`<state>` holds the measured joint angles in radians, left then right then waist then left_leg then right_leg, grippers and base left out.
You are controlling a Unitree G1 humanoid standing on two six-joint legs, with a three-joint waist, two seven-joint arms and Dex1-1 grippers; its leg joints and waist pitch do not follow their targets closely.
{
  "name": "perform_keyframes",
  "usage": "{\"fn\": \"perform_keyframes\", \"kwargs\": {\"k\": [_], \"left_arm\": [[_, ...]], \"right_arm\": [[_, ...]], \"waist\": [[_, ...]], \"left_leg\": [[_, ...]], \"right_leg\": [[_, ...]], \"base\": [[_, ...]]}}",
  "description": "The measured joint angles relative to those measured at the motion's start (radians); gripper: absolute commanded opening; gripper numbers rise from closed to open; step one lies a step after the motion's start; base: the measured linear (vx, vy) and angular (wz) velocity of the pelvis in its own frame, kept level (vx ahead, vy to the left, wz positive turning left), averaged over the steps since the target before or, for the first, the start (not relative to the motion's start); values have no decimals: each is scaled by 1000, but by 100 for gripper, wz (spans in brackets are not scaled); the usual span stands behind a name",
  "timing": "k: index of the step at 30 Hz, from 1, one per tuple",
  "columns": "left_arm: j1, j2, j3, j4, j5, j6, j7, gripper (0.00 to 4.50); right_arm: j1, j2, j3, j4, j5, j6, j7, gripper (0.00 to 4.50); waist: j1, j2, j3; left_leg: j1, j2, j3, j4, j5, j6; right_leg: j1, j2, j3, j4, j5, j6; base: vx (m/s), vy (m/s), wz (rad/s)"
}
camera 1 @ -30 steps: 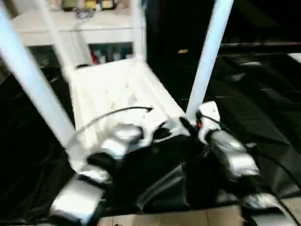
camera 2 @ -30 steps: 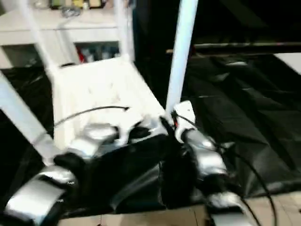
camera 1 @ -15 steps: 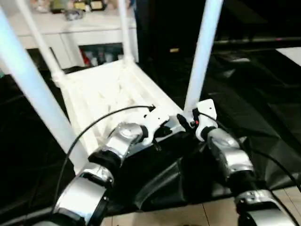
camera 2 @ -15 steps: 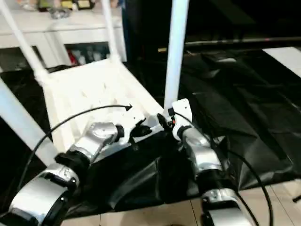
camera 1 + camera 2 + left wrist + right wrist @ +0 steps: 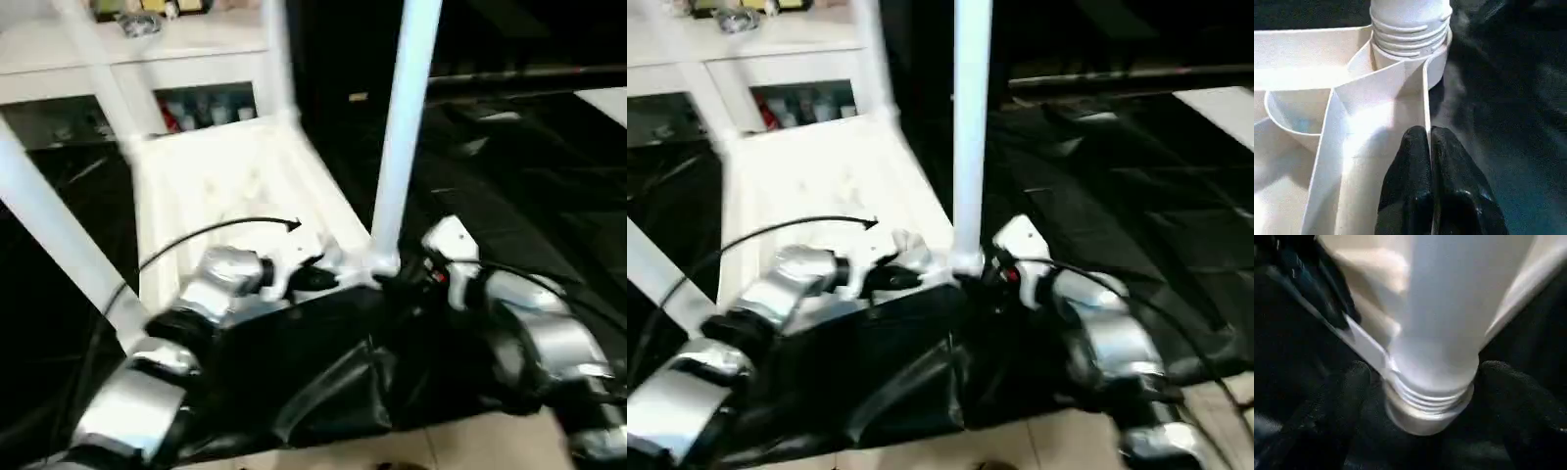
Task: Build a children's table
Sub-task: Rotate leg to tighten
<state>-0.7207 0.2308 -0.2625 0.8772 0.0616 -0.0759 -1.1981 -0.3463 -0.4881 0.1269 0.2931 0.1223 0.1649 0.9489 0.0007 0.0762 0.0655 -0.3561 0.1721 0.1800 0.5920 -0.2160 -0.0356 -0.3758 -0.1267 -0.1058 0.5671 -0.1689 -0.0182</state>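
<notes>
At the tabletop's (image 5: pixel 225 186) near corner, the left tool (image 5: pixel 1429 142) pinches its thin rim. The right tool (image 5: pixel 1422 382) stands spread around the leg (image 5: pixel 397 147) screwed in there.

head stereo pair, two close wrist views

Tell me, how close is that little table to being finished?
All four legs stand in the upturned tabletop. The left gripper pinches its rim. The right gripper's fingers are open around the nearest leg, whose threads still show. Tightening and flipping probably remain.
</notes>
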Motion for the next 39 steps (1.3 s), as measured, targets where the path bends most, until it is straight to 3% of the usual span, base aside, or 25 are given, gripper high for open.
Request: {"fn": "perform_keyframes", "kwargs": {"k": [1, 4, 8, 12, 22, 30, 33, 39], "left_arm": [[0, -1, -5, -6, -7, 0, -27, 0], [-1, -7, -18, -11, -20, -13, -68, 0], [-14, -5, -19, -11, -20, -20, -85, 0], [-16, 1, -18, -12, -19, -17, -84, 0], [0, 9, -19, -35, -19, -11, -85, 0], [9, 18, -19, -52, -21, 18, -88, 0], [12, 16, -17, -58, -17, 48, -36, 0], [26, -87, 5, -117, 17, 184, 202, 0]], "right_arm": [[-1, 0, 0, 0, 0, 0, 13, 396], [-7, 1, 13, 0, 0, 2, 30, 396], [-15, -6, 22, -2, 3, 6, 43, 396], [-20, -8, 33, -2, 2, 11, 56, 369], [-20, -8, 40, 3, 2, 10, 85, 286], [-20, 7, 37, 12, 7, 10, 77, 278], [-20, 69, 4, 58, 15, 12, -4, 277], [-33, 229, -91, 123, -5, 42, -350, 277]], "waist": [[10, -2, -1], [39, 2, -4], [53, 2, -8], [58, 1, -8], [55, -8, -9], [50, -11, -10], [38, -19, -15], [10, -22, -16]], "left_leg": [[-1, 0, 6, 1, 1, -1], [-4, 6, 15, 1, 8, 8], [-20, 7, 18, 5, 18, 12], [-25, 8, 18, 13, 17, 13], [-26, 8, 20, 14, 19, 10], [-26, 9, 20, 15, 19, 10], [-26, 10, 20, 15, 19, 9], [-15, 9, 20, 15, 16, 3]], "right_leg": [[-6, 0, 8, 10, 0, 0], [-10, 1, 10, 14, -5, 7], [-27, 0, 13, 23, -10, 8], [-31, 0, 13, 29, -10, 8], [-29, 0, 17, 29, -8, 8], [-29, 0, 17, 29, -8, 8], [-28, 1, 17, 30, -8, 8], [-20, 1, 18, 26, -9, 11]], "base": [[71, -24, 10], [74, -15, 6], [32, 1, 0], [0, 0, 0], [0, 0, 0], [0, 0, 0], [0, 0, 0], [0, 0, 0]]}}
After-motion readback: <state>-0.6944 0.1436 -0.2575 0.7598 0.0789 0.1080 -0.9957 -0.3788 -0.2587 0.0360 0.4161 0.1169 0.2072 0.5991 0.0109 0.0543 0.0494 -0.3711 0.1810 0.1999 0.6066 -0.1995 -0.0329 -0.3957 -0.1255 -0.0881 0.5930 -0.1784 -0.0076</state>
